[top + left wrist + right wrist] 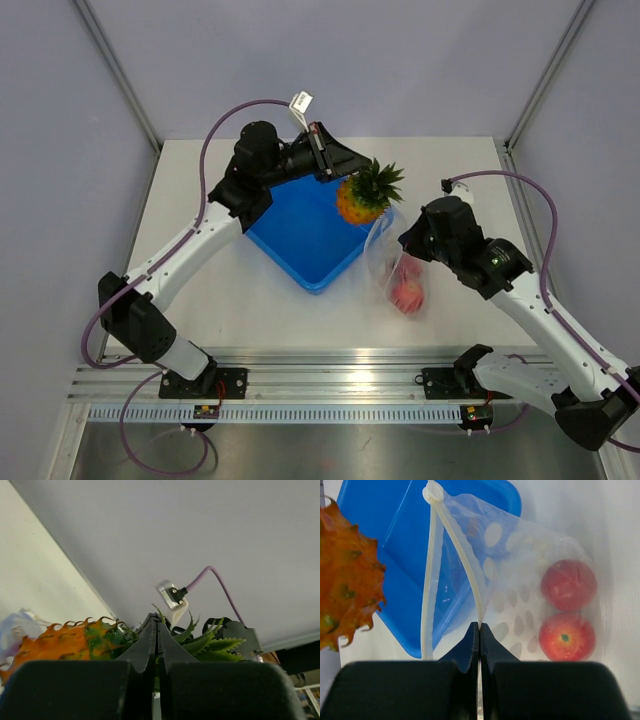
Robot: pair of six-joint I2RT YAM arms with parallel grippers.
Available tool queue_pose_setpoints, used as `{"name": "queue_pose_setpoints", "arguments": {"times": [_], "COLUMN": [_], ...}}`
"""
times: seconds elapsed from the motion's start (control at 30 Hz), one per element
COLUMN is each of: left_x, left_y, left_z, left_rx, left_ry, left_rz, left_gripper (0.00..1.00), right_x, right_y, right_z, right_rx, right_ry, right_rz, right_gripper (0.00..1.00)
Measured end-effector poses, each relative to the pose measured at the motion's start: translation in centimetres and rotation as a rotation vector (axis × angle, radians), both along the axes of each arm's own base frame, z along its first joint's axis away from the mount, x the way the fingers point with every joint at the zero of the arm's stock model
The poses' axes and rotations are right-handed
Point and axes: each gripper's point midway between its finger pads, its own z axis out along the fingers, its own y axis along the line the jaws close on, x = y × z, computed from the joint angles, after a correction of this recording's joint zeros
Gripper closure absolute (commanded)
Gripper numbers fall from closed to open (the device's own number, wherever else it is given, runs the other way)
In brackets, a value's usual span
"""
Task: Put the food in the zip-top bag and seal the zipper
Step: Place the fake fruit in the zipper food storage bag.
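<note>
The orange toy pineapple (362, 200) hangs above the right corner of the blue tray (300, 235). My left gripper (357, 172) is shut on its green crown (212, 644), and the orange body (55, 641) shows to the left of the fingers. The clear zip-top bag (398, 275) lies just right of the tray with two red fruits (568, 584) (566, 636) inside. My right gripper (479, 626) is shut on one lip of the bag's mouth. The zipper (430, 580) is parted, so the mouth gapes open beside the pineapple (345, 575).
The blue tray (380, 525) lies under and behind the bag's mouth, nothing visible in it. The left arm stretches along the tray's left side. A metal rail runs along the table's near edge (330, 375).
</note>
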Motion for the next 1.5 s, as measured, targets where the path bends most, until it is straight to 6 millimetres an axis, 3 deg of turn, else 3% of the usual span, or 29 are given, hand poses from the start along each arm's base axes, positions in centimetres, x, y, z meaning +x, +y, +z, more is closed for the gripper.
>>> {"name": "queue_pose_setpoints", "arguments": {"times": [0.37,0.57,0.67,0.87,1.5], "left_x": [-4.1,-6.2,-7.1,-6.1,-5.3], "left_y": [-2.4,-3.6,-4.3,-5.3,-6.3], "left_z": [2.5,2.2,0.8,-1.8,-5.0], "left_rx": [-0.180,-0.203,-0.205,-0.183,-0.166], "left_ry": [0.022,0.035,0.065,0.132,0.180], "left_rz": [-0.136,-0.202,-0.236,-0.238,-0.238], "left_gripper": [1.00,1.00,1.00,1.00,1.00], "right_x": [-0.6,-1.2,-1.7,-2.0,-2.4], "right_y": [-0.3,-0.6,-0.9,-1.1,-1.2], "right_z": [1.7,2.2,2.4,2.4,-0.4], "right_rx": [0.065,0.132,0.163,0.181,0.227], "right_ry": [-0.045,-0.096,-0.119,-0.126,-0.106], "right_rz": [-0.019,-0.034,-0.040,-0.049,-0.079], "right_gripper": [1.00,1.00,1.00,1.00,1.00]}}
